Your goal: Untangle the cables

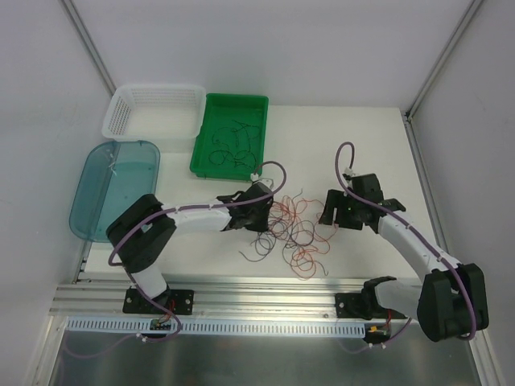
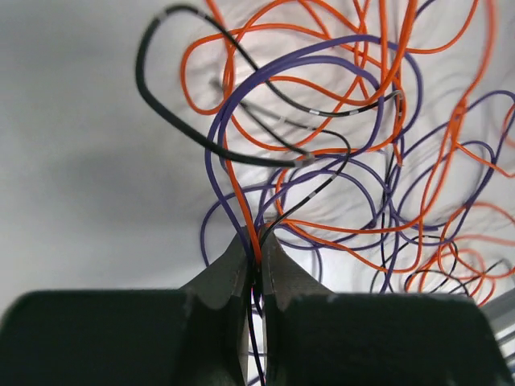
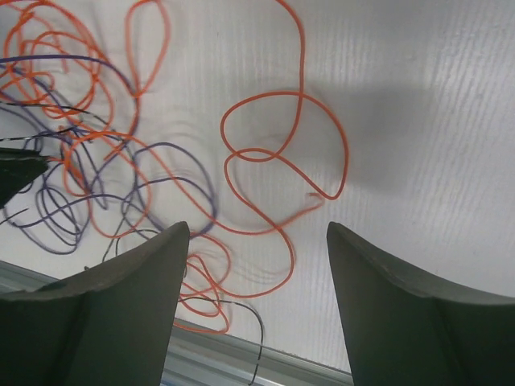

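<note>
A tangle of thin red-orange, purple and black cables (image 1: 294, 232) lies on the white table between my two arms. My left gripper (image 1: 259, 215) sits at the tangle's left edge; in the left wrist view it (image 2: 257, 241) is shut on a few strands, orange, purple and black, that run up from between its tips into the loops (image 2: 322, 145). My right gripper (image 1: 336, 211) hovers at the tangle's right edge. In the right wrist view it (image 3: 257, 233) is open and empty above a loose orange cable loop (image 3: 278, 157).
A green tray (image 1: 231, 135) at the back holds several separated thin cables. A white basket (image 1: 153, 109) stands left of it and a blue translucent bin stands at the left. A metal rail (image 1: 265, 291) runs along the table's near edge.
</note>
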Available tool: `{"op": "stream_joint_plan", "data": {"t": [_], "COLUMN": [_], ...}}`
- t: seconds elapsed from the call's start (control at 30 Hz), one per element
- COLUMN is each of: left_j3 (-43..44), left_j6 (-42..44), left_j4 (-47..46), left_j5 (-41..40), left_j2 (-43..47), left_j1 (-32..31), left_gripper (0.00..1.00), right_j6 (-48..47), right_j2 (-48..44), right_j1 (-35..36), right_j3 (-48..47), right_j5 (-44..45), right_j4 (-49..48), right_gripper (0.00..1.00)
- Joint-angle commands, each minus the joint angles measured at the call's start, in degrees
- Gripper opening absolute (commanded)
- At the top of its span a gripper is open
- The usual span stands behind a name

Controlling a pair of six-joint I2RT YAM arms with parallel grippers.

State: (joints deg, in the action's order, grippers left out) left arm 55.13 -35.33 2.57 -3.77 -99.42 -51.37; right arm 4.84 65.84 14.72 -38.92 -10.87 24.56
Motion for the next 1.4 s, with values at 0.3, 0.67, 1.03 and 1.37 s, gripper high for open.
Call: {"op": "stream_joint_plan", "data": {"t": [0.3, 0.67, 1.03, 1.37], "left_j3": [-10.05, -12.15, -16.55, -16.64], "left_j6": [1.05, 2.2, 4.13, 4.75], "left_j4": [10.7, 15.71, 19.67, 20.2], "left_j5": [0.87, -2.38, -2.21, -1.33], "left_j2": [20.13, 23.56, 34.55, 32.45], "left_j1": [1.1, 3.29, 12.6, 14.11], "left_gripper": [0.0, 0.0, 0.0, 0.0], "right_j6": [-3.08, -1.68, -0.45, -6.23], "right_j2": [12.9, 21.43, 24.42, 16.95], "right_j1": [7.25, 7.6, 7.6, 9.44], "right_j3": [-7.75, -9.07, -10.74, -13.29], "right_j5": [9.2, 16.05, 25.46, 22.48], "right_j4": [-2.14, -2.85, -1.0, 0.67], "right_gripper": [0.7, 0.59, 0.01, 0.34]}}
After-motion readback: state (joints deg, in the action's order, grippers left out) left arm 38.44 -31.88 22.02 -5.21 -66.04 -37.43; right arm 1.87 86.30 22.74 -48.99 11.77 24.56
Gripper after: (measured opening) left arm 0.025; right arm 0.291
